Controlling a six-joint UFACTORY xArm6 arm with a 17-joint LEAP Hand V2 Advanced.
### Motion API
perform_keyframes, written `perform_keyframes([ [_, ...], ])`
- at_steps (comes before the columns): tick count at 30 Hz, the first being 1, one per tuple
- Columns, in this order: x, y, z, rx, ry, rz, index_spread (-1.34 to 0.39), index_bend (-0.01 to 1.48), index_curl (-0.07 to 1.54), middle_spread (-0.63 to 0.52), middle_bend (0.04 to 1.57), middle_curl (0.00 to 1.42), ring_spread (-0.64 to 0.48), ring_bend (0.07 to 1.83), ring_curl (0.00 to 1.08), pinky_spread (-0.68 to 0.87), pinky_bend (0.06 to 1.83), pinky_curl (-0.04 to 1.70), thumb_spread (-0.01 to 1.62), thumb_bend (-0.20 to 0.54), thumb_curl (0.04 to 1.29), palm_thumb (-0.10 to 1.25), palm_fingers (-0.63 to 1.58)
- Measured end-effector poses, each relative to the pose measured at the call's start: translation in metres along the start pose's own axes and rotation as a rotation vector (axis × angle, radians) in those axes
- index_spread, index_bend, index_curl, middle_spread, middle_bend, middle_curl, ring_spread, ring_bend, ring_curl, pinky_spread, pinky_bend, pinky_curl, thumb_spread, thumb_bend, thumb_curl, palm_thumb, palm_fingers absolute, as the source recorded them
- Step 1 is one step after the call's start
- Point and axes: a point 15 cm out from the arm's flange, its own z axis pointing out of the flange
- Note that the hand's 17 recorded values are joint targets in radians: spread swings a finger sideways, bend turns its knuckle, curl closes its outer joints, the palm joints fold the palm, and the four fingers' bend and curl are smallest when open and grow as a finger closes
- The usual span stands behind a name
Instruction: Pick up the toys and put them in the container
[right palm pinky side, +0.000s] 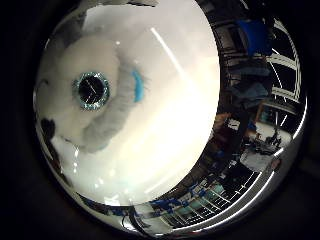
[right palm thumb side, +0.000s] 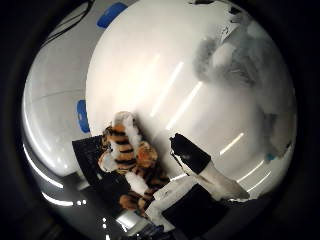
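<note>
A white plush toy (right palm pinky side: 90, 95) with a glittery blue eye lies on the white table (right palm pinky side: 170, 130), close under the palm. The hand (right palm thumb side: 200, 165) extends a straight finger, holding nothing. A striped tiger toy (right palm thumb side: 127, 155) lies beside that finger at the table's edge.

Glossy white desk (right palm pinky side: 165, 130), its surface streaked with bright reflected strips of ceiling light. Two blue tape patches, one (right palm thumb side: 111, 14) near the desk's far edge, the other (right palm thumb side: 82, 116) farther along it. Beyond the desk's edge, a cluttered room with a blue chair (right palm pinky side: 256, 35) and shelving (right palm pinky side: 280, 75).
</note>
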Motion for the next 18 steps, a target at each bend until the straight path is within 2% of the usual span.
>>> perform_keyframes([
  [5,0.008,0.012,0.0,-0.049,0.01,0.002,-0.21,0.15,0.24,0.03,0.35,0.37,0.15,0.64,0.29,0.42,0.73,0.28,1.1,-0.019,0.37,0.69,0.25],
  [8,0.005,0.014,-0.001,-0.051,0.017,-0.009,-0.23,0.14,0.23,-0.03,0.37,0.37,0.05,0.77,0.31,0.32,0.75,0.27,1.1,-0.02,0.37,0.7,0.34],
  [11,0.005,0.016,-0.005,-0.055,0.016,-0.014,-0.28,0.17,0.25,-0.12,0.45,0.39,-0.06,0.88,0.33,0.15,0.78,0.25,1.1,-0.018,0.37,0.71,0.47],
  [14,0.005,0.025,-0.013,-0.074,0.015,-0.02,-0.33,0.15,0.24,-0.19,0.53,0.42,-0.18,0.99,0.36,-0.11,0.94,0.26,1.09,-0.021,0.37,0.72,0.65],
  [16,0.003,0.029,-0.017,-0.079,0.016,-0.038,-0.35,0.14,0.22,-0.24,0.6,0.45,-0.24,1.06,0.39,-0.36,1.09,0.3,1.09,-0.02,0.38,0.72,0.84],
  [18,0.001,0.034,-0.019,-0.094,0.016,-0.045,-0.36,0.17,0.23,-0.27,0.71,0.5,-0.27,1.08,0.4,-0.46,1.12,0.31,1.08,-0.018,0.38,0.74,1.05],
])
